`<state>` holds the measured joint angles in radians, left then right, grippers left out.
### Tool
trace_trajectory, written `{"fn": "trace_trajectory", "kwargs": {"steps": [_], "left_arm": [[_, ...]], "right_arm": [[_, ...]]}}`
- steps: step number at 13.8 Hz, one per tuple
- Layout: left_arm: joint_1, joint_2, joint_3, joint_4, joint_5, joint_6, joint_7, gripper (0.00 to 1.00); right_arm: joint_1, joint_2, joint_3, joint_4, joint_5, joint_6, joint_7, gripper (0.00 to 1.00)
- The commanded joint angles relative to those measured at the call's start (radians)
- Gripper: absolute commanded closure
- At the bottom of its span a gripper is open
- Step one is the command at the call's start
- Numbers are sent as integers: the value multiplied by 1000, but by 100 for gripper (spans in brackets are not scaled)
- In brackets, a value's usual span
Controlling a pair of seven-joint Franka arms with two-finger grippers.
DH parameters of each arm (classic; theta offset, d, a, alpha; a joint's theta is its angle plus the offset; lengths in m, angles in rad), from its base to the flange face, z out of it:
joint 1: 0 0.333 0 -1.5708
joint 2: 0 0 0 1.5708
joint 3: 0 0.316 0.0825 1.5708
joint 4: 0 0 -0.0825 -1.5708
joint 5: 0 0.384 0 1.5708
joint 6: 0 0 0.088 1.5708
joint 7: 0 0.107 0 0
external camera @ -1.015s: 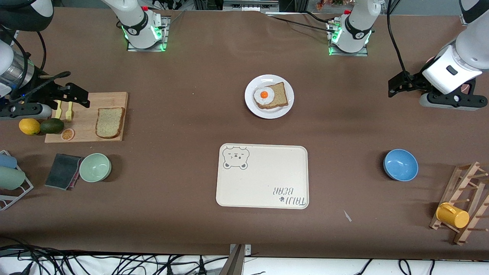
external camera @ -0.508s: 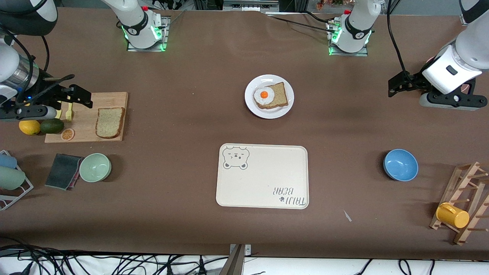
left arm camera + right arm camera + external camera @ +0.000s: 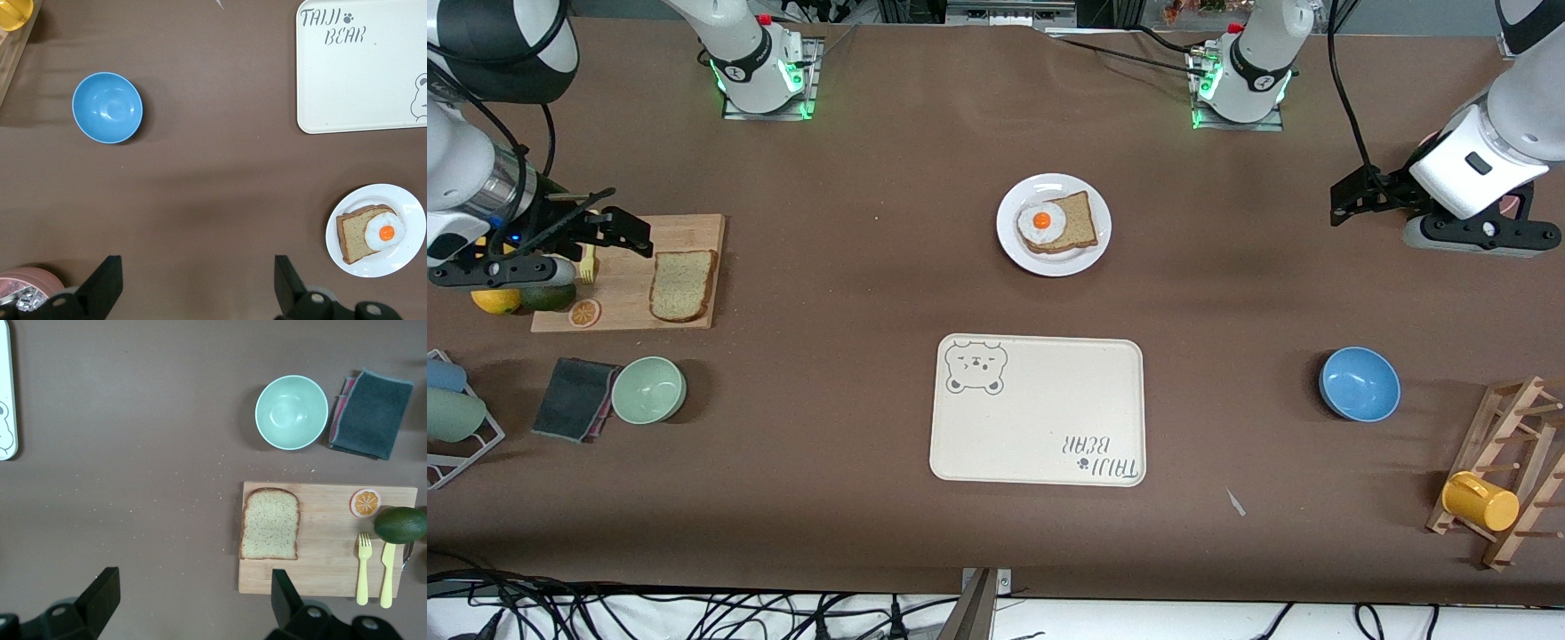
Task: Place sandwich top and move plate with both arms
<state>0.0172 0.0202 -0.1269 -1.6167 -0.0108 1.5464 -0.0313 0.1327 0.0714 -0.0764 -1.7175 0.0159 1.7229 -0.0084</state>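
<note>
The sandwich top (image 3: 683, 284) (image 3: 269, 523), a plain speckled brown slice, lies flat on a wooden cutting board (image 3: 627, 307) toward the right arm's end of the table. The white plate (image 3: 1049, 265) (image 3: 407, 203) sits mid-table and carries a bread slice with a fried egg (image 3: 1042, 222). My right gripper (image 3: 618, 229) (image 3: 193, 600) hangs open and empty over the board's edge, beside the sandwich top and apart from it. My left gripper (image 3: 1356, 200) (image 3: 197, 287) waits open and empty over bare table near the left arm's end.
A cream bear-printed tray (image 3: 1040, 418) lies nearer the camera than the plate. A blue bowl (image 3: 1359, 384) and a wooden rack with a yellow mug (image 3: 1480, 500) stand toward the left arm's end. A green bowl (image 3: 648, 389) and dark cloth (image 3: 574, 398) are beside the board, with an avocado (image 3: 547, 298) at its edge and a yellow fork (image 3: 363, 567) on it.
My right gripper has moved in from the table's end toward the sandwich top, staying open. The left arm has not moved.
</note>
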Motion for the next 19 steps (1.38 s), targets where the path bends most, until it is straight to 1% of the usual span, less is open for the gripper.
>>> {"fn": "trace_trajectory", "kwargs": {"steps": [1,12,19], "left_arm": [[-6,7,4,27,18,-25,21,0],[-6,7,4,27,18,-25,19,0],[-6,7,3,27,18,-25,19,0]], "right_arm": [[1,-33,-3,-51,-13,27,-7,0],[1,-44,6,-67,-10,49,5,0],[1,-113,6,-57,4,3,7,0]]}}
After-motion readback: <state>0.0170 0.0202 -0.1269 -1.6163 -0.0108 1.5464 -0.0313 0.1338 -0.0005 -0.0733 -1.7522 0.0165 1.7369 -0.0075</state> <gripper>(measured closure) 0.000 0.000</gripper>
